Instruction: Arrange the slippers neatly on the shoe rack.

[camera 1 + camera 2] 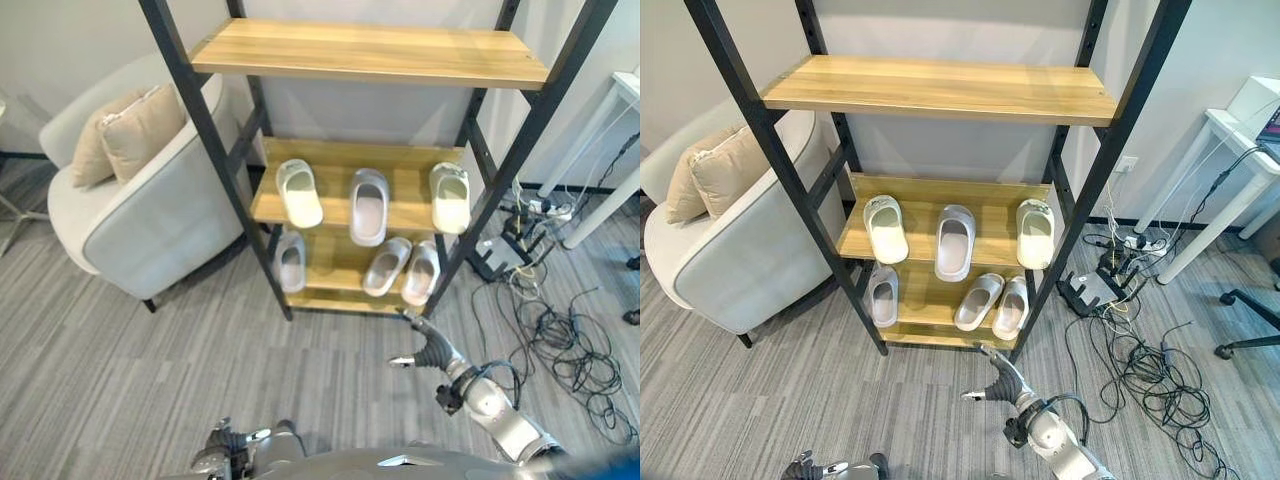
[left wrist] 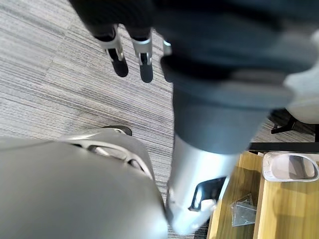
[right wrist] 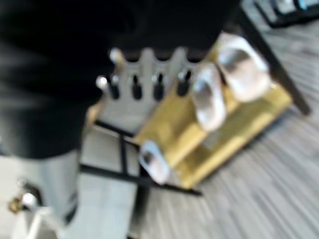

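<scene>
Nearest the camera, the left robot hand (image 1: 222,449) hangs low at the bottom edge of the head views, over the grey striped floor (image 1: 130,370); in its own wrist view the fingers (image 2: 118,56) point straight down at the carpet and hold nothing. A little farther out, the right robot hand (image 1: 428,350) is raised just in front of the rack's lower right corner, fingers (image 3: 147,79) extended in a row, thumb apart, palm empty.

Beyond it stands the shoe rack (image 1: 372,52), black-framed with three wooden shelves. The bottom shelf (image 1: 335,262) carries three slippers: one grey slipper (image 1: 290,261) alone at the left, and a pair (image 1: 404,268) at the right whose two shoes lean toward each other at a slant. The middle shelf (image 1: 405,162) carries three more: a cream slipper (image 1: 298,193) at the left, a lilac-grey slipper (image 1: 369,206) in the centre, and a pale green slipper (image 1: 450,197) at the right, all heels outward but well apart. The top shelf is bare. A white armchair (image 1: 150,210) with cushions sits left of the rack; loose cables (image 1: 555,340) lie on the floor to the right.

Judged step: all slippers are already on the rack, and straightening is in hand. The next move probably calls for the right robot hand to reach to the slanted pair on the bottom shelf and square it with the shelf edge.
</scene>
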Robot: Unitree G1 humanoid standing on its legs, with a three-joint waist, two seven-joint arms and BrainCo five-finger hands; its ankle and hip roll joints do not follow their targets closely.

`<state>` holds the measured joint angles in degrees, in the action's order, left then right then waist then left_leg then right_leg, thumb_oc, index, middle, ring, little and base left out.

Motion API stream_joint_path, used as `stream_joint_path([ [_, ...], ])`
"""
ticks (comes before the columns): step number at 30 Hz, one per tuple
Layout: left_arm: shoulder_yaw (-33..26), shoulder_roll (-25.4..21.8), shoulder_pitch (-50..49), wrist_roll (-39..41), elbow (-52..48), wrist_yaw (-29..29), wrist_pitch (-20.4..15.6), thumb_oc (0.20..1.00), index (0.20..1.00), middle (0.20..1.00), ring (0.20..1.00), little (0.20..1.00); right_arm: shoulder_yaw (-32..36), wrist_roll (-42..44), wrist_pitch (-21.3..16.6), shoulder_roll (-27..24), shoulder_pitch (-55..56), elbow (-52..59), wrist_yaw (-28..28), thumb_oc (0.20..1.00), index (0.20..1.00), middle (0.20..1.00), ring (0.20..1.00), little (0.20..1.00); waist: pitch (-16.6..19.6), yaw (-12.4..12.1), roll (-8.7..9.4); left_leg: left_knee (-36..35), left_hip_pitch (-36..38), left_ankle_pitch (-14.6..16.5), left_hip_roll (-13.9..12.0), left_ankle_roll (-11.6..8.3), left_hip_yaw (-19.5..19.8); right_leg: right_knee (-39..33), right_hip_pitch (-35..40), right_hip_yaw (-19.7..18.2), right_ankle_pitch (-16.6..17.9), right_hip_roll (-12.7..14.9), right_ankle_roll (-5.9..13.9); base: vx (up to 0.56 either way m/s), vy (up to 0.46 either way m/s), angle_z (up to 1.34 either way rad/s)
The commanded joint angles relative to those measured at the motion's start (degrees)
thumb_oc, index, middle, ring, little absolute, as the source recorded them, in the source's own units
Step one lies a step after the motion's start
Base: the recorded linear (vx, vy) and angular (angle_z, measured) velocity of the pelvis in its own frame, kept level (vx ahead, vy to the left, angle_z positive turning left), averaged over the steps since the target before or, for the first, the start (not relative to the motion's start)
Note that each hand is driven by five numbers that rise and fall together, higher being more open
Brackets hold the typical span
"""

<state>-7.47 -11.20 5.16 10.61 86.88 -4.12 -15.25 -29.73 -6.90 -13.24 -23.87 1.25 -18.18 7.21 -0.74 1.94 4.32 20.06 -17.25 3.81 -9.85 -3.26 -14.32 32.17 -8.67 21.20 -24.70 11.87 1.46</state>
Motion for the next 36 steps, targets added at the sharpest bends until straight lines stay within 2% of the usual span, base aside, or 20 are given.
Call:
stream_joint_path([
  [1, 1.4, 0.3, 0.5, -0.2, 0.8, -0.2, -1.2, 1.000, 1.000, 1.000, 1.000, 1.000, 2.5, -3.1, -3.1, 0.6, -5.7, 7.9, 4.8, 1.000, 1.000, 1.000, 1.000, 1.000, -2.3, -1.1, 2.47, 8.3, 0.2, 5.8, -3.2, -1.75, 3.0, -13.1, 6.1, -2.4, 12.2, 4.5, 8.30, 0.00, 0.000, 0.00],
  [4, 1.2, 0.5, 0.4, 0.3, 0.7, -0.1, -1.6, 1.000, 1.000, 1.000, 1.000, 1.000, 4.2, -6.9, -0.7, -1.2, -9.4, 15.3, 7.9, 1.000, 1.000, 1.000, 1.000, 1.000, -2.9, -1.0, 2.35, 8.7, -0.3, 5.8, -3.4, -1.69, 3.1, -12.6, 5.6, -2.5, 12.2, 4.6, 8.29, 0.00, 0.000, 0.00],
  [5, 1.2, 0.7, 0.5, 0.5, 0.3, -0.3, -1.5, 1.000, 1.000, 1.000, 1.000, 1.000, 5.6, -9.3, 1.2, -1.4, -11.7, 17.4, 10.0, 1.000, 1.000, 1.000, 1.000, 1.000, -3.2, -1.1, 2.29, 8.9, -0.7, 5.7, -3.4, -1.64, 3.2, -12.5, 5.4, -2.5, 12.2, 4.6, 8.28, 0.00, 0.000, 0.00],
  [11, 2.2, 1.5, 0.8, 0.0, -1.5, -0.5, -0.8, 1.000, 1.000, 1.000, 1.000, 1.000, 9.9, -11.7, 5.4, 0.8, -17.7, 15.0, 14.0, 1.000, 1.000, 1.000, 1.000, 1.000, -4.4, -1.3, 2.06, 10.2, -3.1, 5.6, -3.9, -1.82, 3.8, -12.3, 4.8, -1.8, 12.0, 4.4, 8.30, -0.01, -0.017, 0.02],
  [16, 3.5, 1.1, 2.0, -0.4, -2.0, -0.6, -0.9, 1.000, 1.000, 1.000, 1.000, 1.000, 12.2, -12.8, 6.4, 0.0, -27.7, 5.3, 19.5, 1.000, 1.000, 1.000, 1.000, 1.000, -5.7, -1.6, 1.67, 12.0, -5.0, 6.2, -4.3, -1.82, 4.1, -11.2, 3.7, -1.1, 11.5, 4.6, 8.23, 0.02, 0.002, 0.13],
  [17, 4.0, 0.8, 2.7, -0.4, -2.2, -0.4, -0.9, 1.000, 1.000, 1.000, 1.000, 1.000, 11.6, -12.5, 6.6, -0.3, -32.6, -0.8, 20.9, 1.000, 1.000, 1.000, 1.000, 1.000, -6.4, -1.8, 1.48, 12.0, -5.6, 6.2, -4.3, -1.73, 4.2, -11.0, 3.1, -0.9, 11.5, 4.8, 8.28, 0.00, 0.030, 0.03],
  [21, 4.4, 0.4, 3.8, -0.1, -2.2, -0.4, -1.1, 1.000, 1.000, 1.000, 1.000, 1.000, 10.1, -12.7, 6.8, -1.4, -38.6, -7.1, 23.3, 1.000, 1.000, 1.000, 1.000, 1.000, -7.1, -2.0, 1.41, 12.1, -6.8, 6.1, -4.0, -1.54, 4.2, -11.0, 2.1, -0.8, 11.7, 5.1, 8.46, 0.00, 0.014, 0.01],
  [23, 5.0, 0.2, 4.9, 0.2, -2.6, -0.1, -1.3, 1.000, 1.000, 1.000, 1.000, 1.000, 10.1, -11.9, 6.9, 0.0, -43.6, -12.7, 26.0, 1.000, 1.000, 1.000, 1.000, 1.000, -7.9, -1.9, 1.16, 12.3, -8.3, 6.0, -3.5, -1.27, 4.5, -10.8, 1.0, -0.7, 11.8, 5.3, 8.66, -0.02, 0.043, 0.01],
  [31, 6.1, 0.9, 7.2, -0.1, -4.6, -1.6, -1.5, 1.000, 1.000, 1.000, 1.000, 1.000, 9.1, -7.7, 5.7, 2.9, -54.9, -29.0, 28.5, 1.000, 1.000, 1.000, 1.000, 1.000, -9.7, -2.4, 0.72, 12.6, -11.2, 5.9, -2.5, -0.74, 4.6, -10.9, -1.5, -0.6, 12.7, 6.0, 9.38, -0.01, 0.030, 0.01],
  [36, 7.3, 2.8, 9.0, 0.2, -6.6, -2.7, -2.4, 1.000, 1.000, 1.000, 1.000, 1.000, 5.3, -4.3, 4.0, 2.8, -64.3, -40.4, 27.9, 1.000, 1.000, 1.000, 1.000, 1.000, -11.9, -2.6, -0.14, 12.1, -13.0, 5.3, -1.3, -0.43, 4.4, -11.1, -3.3, -0.4, 13.4, 7.0, 9.79, -0.02, 0.059, 0.04],
])
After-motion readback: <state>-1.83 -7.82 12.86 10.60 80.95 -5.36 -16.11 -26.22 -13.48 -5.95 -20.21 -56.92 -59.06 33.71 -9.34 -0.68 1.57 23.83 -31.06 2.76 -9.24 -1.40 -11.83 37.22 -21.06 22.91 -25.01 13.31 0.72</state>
